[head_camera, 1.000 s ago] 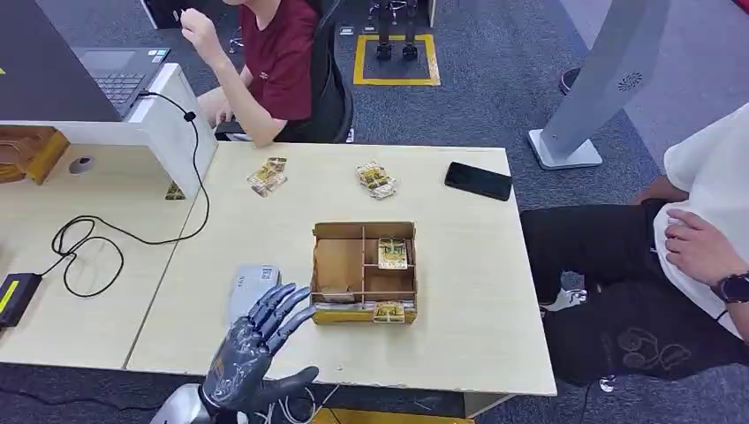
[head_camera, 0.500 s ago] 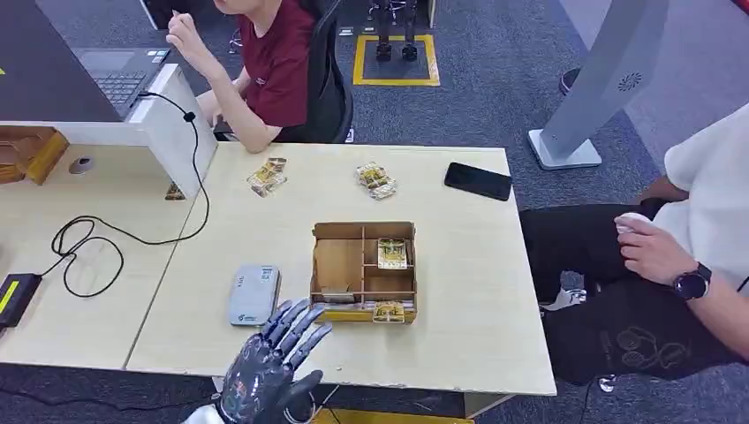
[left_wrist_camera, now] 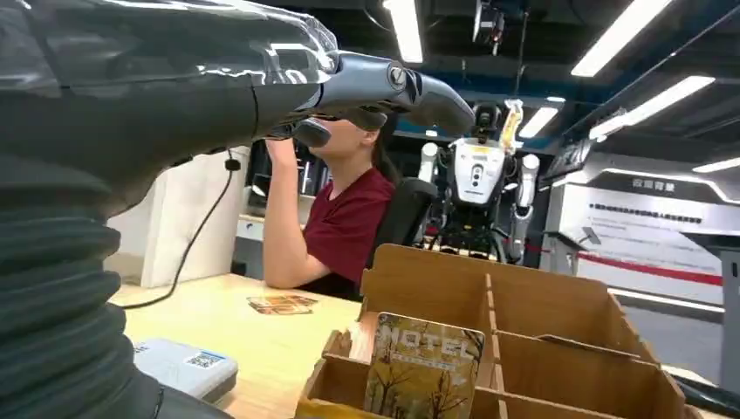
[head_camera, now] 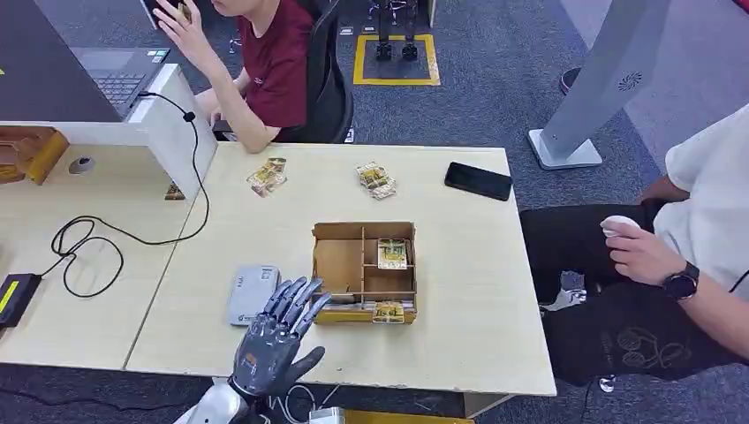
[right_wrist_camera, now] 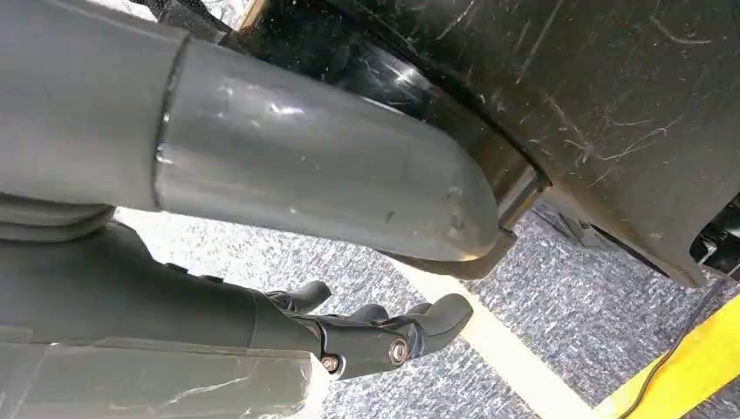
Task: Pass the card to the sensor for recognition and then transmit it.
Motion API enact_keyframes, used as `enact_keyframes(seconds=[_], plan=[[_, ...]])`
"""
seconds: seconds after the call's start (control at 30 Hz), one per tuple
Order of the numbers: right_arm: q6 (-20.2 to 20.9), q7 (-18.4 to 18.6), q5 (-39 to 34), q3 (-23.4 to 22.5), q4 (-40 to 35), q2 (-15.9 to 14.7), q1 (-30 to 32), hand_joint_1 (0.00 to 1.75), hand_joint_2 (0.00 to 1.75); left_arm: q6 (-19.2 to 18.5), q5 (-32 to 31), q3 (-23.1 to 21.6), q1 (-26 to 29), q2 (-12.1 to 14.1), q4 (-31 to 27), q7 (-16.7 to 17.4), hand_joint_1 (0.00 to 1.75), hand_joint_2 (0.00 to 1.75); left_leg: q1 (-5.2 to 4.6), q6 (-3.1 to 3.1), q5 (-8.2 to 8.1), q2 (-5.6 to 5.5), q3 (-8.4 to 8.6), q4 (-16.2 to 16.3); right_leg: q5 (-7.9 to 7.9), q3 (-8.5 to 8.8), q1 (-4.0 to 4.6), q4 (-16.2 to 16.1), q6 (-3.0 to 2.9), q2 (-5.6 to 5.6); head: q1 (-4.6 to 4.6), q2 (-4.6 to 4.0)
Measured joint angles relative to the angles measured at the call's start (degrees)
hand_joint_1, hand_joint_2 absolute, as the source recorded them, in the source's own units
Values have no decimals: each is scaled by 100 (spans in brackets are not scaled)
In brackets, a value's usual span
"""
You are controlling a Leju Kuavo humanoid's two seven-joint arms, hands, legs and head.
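Presently, left hand (head_camera: 272,346) hovers open and empty at the box's (head_camera: 363,231) near-left corner. Card (head_camera: 389,311) stands in the box's front slot; sensor (head_camera: 252,292) lies just left. Advise pinching the card's top edge squarely.

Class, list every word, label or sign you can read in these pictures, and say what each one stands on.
"HOTEL": on the upright card at the front of the cardboard box, left wrist view.
Square code label on the grey sensor: too small to read.
White wall sign behind the barrier: blurred, unreadable.
Cards on the table and in the box, head view: print too small to read.
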Motion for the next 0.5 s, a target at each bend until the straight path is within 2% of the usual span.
enact_keyframes(seconds=[0.5], plan=[[-15, 70, 2, 50, -9, 0, -5, 0, 0, -13, 50, 232, -171, -299, 302, 181, 0, 175, 0, 0, 0, 0, 1, 0, 0, 0, 0, 0, 0, 0, -2, 0]])
